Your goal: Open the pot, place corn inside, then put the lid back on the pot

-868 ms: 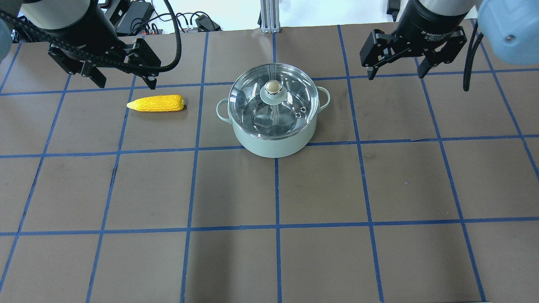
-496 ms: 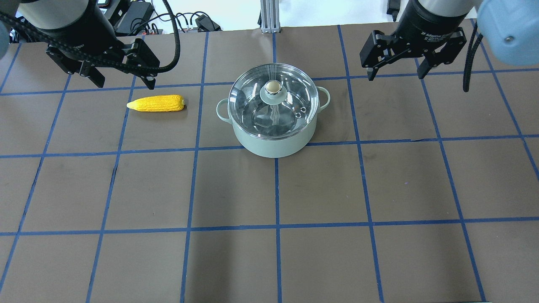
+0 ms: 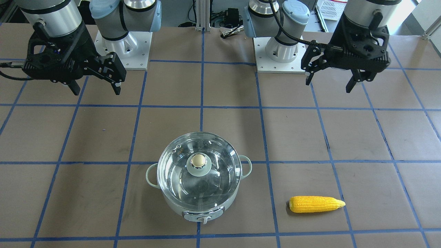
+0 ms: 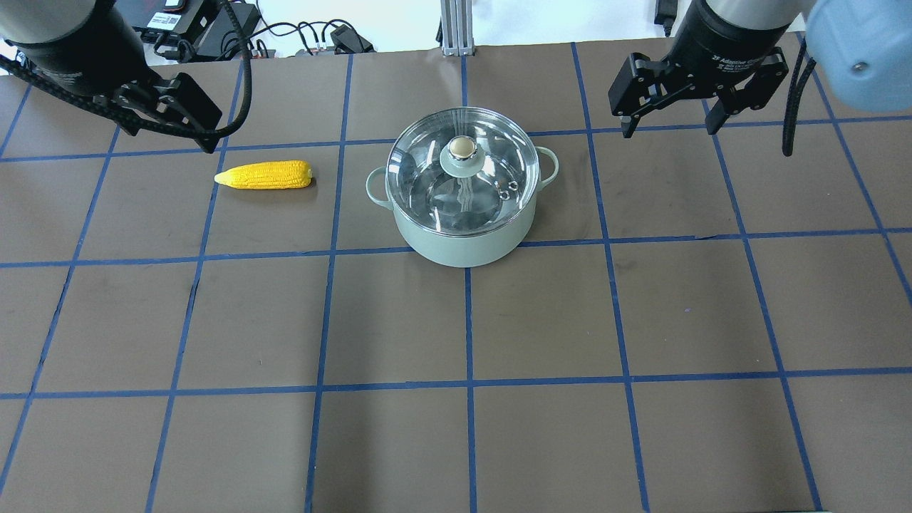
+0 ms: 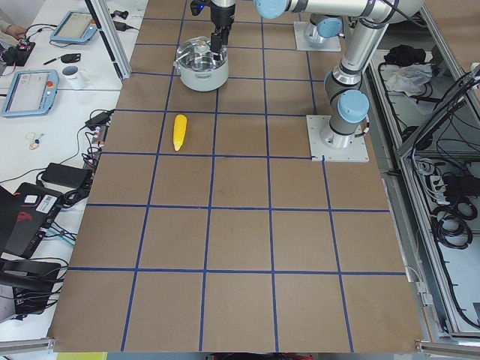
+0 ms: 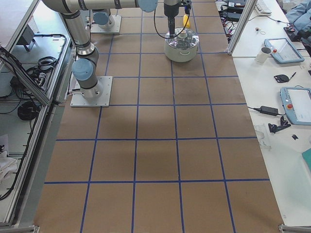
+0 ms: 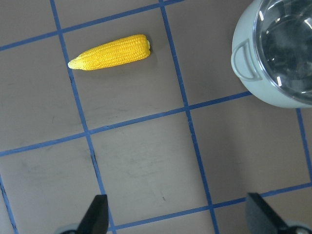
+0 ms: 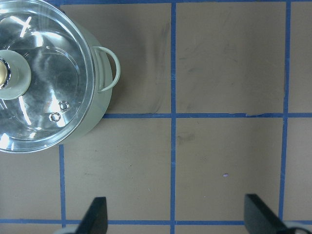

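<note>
The mint-green pot (image 4: 463, 246) stands mid-table with the clear glass lid (image 4: 427, 178) seated on it, knob (image 4: 462, 148) up. It also shows in the front view (image 3: 172, 203), lid (image 3: 213, 179) on. The yellow corn (image 4: 265, 175) lies flat on the table to the pot's left, pointed tip away from the pot; it also shows in the front view (image 3: 316, 204) and the left wrist view (image 7: 109, 52). My left gripper (image 4: 171, 139) is open and empty, raised behind and left of the corn. My right gripper (image 4: 668, 130) is open and empty, raised behind and right of the pot.
The brown table has a blue tape grid (image 4: 467, 320). Cables and power supplies (image 4: 228, 28) lie past the far edge. The arm bases (image 3: 120, 44) stand at the robot's side of the table. A desk with tablets (image 5: 30, 82) lies past the table's far edge.
My left gripper has moved left, away from the pot and off the spot just behind the corn. The right gripper, pot, lid and corn have stayed put.
</note>
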Motion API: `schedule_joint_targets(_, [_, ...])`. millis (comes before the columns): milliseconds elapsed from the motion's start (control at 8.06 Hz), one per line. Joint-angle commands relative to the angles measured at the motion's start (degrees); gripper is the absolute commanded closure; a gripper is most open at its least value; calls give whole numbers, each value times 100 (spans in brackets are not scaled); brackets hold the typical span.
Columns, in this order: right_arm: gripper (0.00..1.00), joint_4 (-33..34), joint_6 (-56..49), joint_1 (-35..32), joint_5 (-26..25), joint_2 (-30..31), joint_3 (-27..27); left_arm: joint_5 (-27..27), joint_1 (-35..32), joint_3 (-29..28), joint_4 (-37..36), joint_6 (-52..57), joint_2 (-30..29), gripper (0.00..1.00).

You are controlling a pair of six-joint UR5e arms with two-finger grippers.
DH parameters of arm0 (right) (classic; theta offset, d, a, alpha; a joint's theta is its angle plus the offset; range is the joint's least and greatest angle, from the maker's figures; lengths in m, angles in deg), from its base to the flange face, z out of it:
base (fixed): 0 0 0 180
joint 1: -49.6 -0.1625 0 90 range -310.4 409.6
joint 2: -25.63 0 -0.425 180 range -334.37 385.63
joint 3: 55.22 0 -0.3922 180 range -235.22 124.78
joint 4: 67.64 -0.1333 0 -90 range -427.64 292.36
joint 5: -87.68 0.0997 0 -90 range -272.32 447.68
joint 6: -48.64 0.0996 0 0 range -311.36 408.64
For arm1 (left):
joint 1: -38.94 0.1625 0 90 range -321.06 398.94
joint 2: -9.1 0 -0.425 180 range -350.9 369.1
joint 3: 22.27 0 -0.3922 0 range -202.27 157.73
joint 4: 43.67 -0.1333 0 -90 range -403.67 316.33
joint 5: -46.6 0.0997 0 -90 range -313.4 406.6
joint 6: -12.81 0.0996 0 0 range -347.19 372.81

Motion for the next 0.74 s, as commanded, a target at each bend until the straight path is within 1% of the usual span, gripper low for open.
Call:
schedule_joint_targets(0, [0,0,-8,0,1,-1,1,118,430,32,-658,2404,-384,0])
schedule_joint_targets(124, [0,0,-16,9,1,-1,1,389,431,50,-1209,3239,-638,0])
schedule_joint_targets(248, [0,0,-8,0,-8,-1,1,409,439,102,-1693,4161,-824,0])
schedule_joint_targets(496, [0,0,-16,0,1,7,1,409,440,225,-2135,4975,-1271,1])
schedule_joint_targets(620, [0,-9,-16,0,-8,8,1,409,440,252,-2590,5658,-1561,0])
